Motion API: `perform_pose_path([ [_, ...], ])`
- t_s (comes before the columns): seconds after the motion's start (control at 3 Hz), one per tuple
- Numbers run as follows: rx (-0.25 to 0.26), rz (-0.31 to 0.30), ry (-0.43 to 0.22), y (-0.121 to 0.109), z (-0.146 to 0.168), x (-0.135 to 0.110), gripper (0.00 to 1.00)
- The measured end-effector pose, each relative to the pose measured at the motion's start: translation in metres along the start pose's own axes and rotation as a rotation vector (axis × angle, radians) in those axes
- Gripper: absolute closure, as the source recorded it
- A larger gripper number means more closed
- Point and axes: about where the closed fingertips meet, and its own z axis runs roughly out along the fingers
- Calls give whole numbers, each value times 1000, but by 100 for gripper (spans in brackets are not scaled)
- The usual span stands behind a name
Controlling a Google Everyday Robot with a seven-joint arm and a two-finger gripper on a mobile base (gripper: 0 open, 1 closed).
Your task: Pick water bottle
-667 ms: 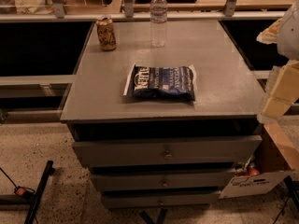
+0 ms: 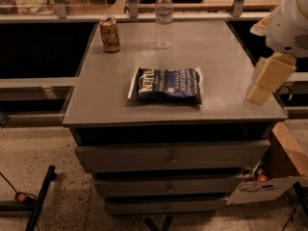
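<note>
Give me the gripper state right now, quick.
Gripper: by the right edge of the cabinet, well apart from the water bottle; fully open.

The small clear plastic water bottle (image 2: 164, 19), with a ribbed body, white cap and pale label band, stands upright with its cap on, near the far edge of the grey cabinet top (image 2: 226, 66) and roughly midway across its width. The cream-coloured gripper (image 2: 263, 81) hangs over the top's right side, towards the front corner, well apart from the bottle.
</note>
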Motion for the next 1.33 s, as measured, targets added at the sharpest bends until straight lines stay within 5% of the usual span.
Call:
perform_pose_path([
  [0.33,74,-24,-158,-47,27,-29,0],
  [1.33,135,-10,-198,-53,29,-36,0],
])
